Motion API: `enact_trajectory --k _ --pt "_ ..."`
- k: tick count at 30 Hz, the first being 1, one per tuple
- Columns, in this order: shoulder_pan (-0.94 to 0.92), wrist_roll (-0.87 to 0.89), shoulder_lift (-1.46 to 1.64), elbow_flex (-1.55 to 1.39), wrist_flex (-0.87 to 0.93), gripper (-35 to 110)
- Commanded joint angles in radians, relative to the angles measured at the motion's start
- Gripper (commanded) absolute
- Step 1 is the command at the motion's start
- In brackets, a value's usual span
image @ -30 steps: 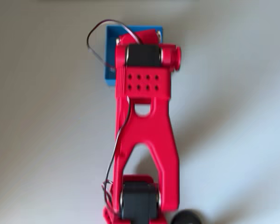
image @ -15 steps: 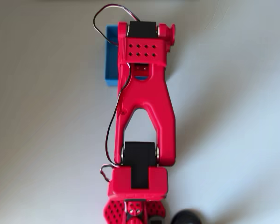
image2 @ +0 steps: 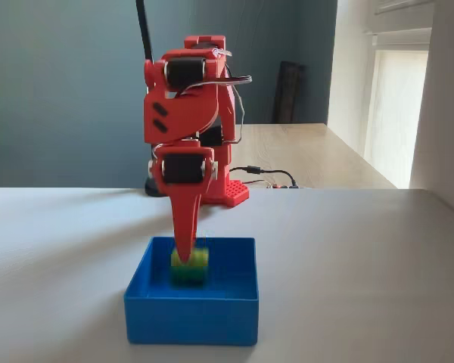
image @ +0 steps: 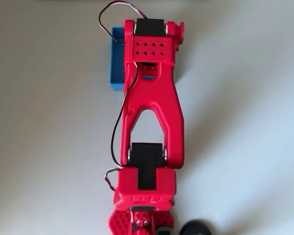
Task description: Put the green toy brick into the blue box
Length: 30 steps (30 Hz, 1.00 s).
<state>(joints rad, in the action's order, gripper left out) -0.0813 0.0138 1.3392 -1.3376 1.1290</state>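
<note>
The blue box (image2: 193, 314) stands on the white table near the front in the fixed view. Inside it is the green toy brick (image2: 193, 268), low, by the box's bottom. My red gripper (image2: 185, 257) points straight down into the box, seen edge-on as one narrow taper. Its tip is at the brick's upper left and it is opening. From overhead, the red arm (image: 152, 112) stretches over the blue box (image: 116, 61), of which the left wall and a strip of bottom show.
The arm's red base (image2: 216, 189) stands behind the box with black cables (image2: 268, 172) beside it. A black round object (image: 195, 228) lies at the bottom edge in the overhead view. White tabletop surrounds the box on both sides.
The arm has stretched further over the box since a second ago. Its red base has come into the bottom of the overhead view. In the last half second it shifted only slightly.
</note>
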Motion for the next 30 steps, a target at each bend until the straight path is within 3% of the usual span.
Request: enact_trajectory --k 1,7,14,22,30 --pt "-0.012 -0.003 0.029 0.064 0.014 18" --pt "-0.012 -0.003 0.041 0.069 0.046 15" --pt "-0.002 0.003 0.074 0.002 0.089 0" --pt "0.084 0.060 0.403 -0.107 0.081 0" --pt "0.143 0.089 0.765 -0.388 -0.077 0"
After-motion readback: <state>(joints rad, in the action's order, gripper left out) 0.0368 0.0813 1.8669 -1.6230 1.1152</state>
